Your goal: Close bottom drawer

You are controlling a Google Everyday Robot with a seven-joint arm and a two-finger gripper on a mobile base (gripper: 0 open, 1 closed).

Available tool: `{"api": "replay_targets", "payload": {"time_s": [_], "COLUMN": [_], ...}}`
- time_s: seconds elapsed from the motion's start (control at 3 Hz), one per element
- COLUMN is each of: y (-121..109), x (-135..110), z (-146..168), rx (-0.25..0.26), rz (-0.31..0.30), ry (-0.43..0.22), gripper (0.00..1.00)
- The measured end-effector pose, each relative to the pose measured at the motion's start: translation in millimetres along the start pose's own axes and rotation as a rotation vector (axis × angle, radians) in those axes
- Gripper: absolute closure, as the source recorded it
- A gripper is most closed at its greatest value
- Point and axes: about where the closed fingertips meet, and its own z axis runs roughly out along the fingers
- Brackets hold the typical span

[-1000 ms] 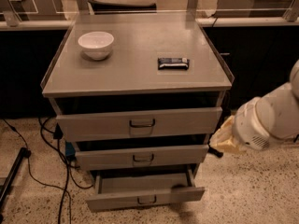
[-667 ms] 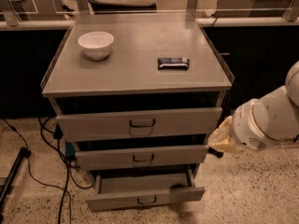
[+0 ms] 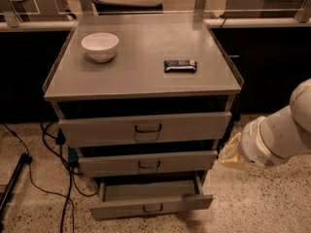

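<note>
The bottom drawer (image 3: 116,209) is the lowest and narrowest of three grey drawers in a metal cabinet. It stands pulled out well past the other two, and its empty inside (image 3: 150,190) shows from above. A small dark wire handle (image 3: 153,208) sits at the centre of its front. My gripper (image 3: 228,155) is at the end of the white arm (image 3: 277,135), to the right of the cabinet. It is level with the middle drawer (image 3: 148,162), above and to the right of the bottom drawer's right corner. It touches nothing.
The top drawer (image 3: 146,128) and middle drawer are both shut. A white bowl (image 3: 100,46) and a dark wrapped bar (image 3: 180,65) lie on the cabinet top (image 3: 141,79). Black cables (image 3: 58,174) trail on the speckled floor at the left. Dark counters stand behind.
My arm and gripper have sunk slightly beside the cabinet's right side. The drawers have not moved.
</note>
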Motion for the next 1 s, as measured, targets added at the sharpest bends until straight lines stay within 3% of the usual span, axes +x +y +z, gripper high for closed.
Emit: {"api": "replay_targets", "payload": {"time_s": [0.67,1.0], "y": [41.7,71.5], "x": [88.0,133.4], "z": [130.4,204.7], "rx": [-0.084,-0.139], "rz": [0.079,0.165], "ry": [-0.052,-0.087], "gripper": [1.0,1.0]}}
